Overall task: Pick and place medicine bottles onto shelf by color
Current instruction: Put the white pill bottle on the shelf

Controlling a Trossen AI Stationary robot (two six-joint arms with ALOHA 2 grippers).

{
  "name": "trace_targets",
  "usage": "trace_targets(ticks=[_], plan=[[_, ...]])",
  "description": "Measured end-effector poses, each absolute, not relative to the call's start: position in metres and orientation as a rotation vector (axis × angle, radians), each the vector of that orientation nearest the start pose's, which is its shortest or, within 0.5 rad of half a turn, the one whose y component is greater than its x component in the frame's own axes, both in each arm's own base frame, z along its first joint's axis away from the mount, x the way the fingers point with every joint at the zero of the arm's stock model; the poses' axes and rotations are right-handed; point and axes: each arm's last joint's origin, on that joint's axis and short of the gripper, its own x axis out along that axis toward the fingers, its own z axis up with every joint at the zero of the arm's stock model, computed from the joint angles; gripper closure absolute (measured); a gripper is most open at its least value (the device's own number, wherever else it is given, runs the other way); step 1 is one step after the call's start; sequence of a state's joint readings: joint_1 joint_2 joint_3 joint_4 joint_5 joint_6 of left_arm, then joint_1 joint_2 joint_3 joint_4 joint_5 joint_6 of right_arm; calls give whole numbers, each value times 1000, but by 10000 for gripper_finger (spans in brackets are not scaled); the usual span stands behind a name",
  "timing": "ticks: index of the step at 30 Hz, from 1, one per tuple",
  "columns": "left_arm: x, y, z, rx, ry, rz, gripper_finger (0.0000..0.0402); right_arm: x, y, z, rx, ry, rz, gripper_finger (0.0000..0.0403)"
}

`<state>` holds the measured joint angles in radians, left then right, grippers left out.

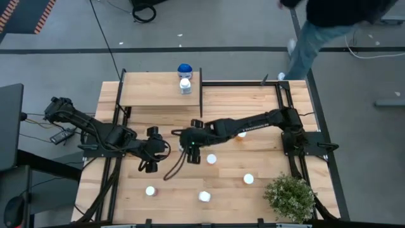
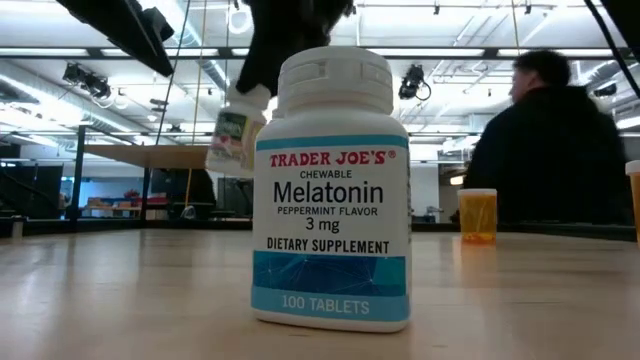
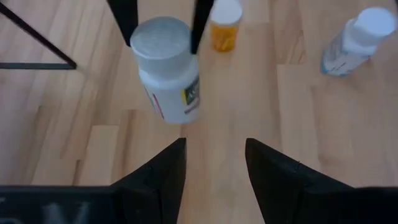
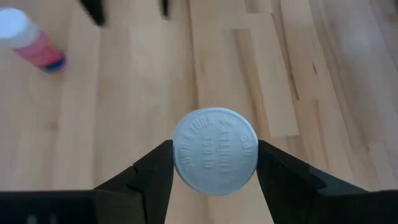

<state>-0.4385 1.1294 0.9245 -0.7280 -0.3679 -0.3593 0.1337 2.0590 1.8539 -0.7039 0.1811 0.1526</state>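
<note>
Robotics lab or open workshop hall. Grey floor [image 1: 57, 63] with cables [image 1: 104, 31] trailing across and hazard-striped edging [image 1: 41, 16] at one corner; exposed ceiling with strip lights [image 2: 480, 45] and hung spotlights [image 2: 412, 82]; plank surface [image 1: 228, 183] on black metal framing [image 1: 297, 149]; a person [image 2: 560, 150] beyond it; potted plant [image 1: 290, 196] as a prop.

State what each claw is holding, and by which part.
Right claw grips a white bottle by its cap, lifted off the table. Left claw is open, holding nothing.
</note>
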Motion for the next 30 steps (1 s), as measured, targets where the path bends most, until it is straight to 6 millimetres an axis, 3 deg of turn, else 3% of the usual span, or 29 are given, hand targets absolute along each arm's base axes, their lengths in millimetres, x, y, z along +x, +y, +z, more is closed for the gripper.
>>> trace_targets(ticks=[7,18,25,30], plan=[[196,-83,274,41,857,142,230,456,42,255,1,869,-90,189],[197,-83,274,17,848,150,230,461,22,251,-2,828,-90,189],[197,-83,274,-9,844,161,230,465,24,222,0,930,-66,189],[198,-83,275,-11,835,158,230,469,27,221,1,900,-57,189]])
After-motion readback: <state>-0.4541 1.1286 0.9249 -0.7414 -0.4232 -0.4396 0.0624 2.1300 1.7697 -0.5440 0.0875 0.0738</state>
